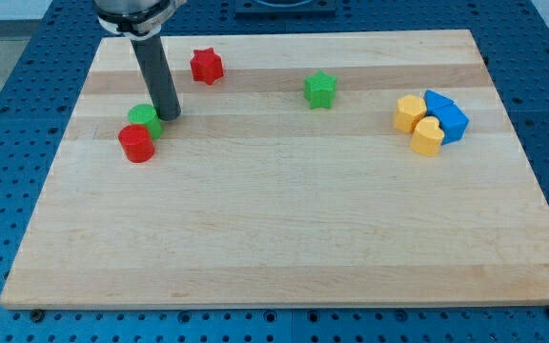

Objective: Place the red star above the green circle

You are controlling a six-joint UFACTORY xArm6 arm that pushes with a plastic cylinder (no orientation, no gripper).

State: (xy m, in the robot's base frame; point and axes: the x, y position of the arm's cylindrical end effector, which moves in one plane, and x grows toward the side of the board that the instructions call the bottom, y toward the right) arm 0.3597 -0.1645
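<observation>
Overall, a pale wooden board (284,238) fills most of the view and lies on a blue perforated table (27,57), which is cut off by the frame on every side. A dark rod (157,76) comes down from a grey housing cropped by the view's top edge, so the arm above it is hidden. It carries no jaws, and none show. My tip (170,116) rests on the board at the view's upper left, just to the right of the green circle (144,117) and apparently touching it, though the rod's shadow makes contact hard to confirm. A red cylinder (136,143) sits against the green circle on its lower-left side and covers part of it. The red star (206,66), the block named in the task, stands apart toward the view's top, up and to the right of the tip and well clear of the rod. A green star (320,90) lies alone near the upper middle. At the view's right, four blocks are packed together: a blue cube (451,122), a partly hidden blue block (437,99) behind it whose shape cannot be made out, a yellow hexagon (409,112) and a yellow heart (428,136).
</observation>
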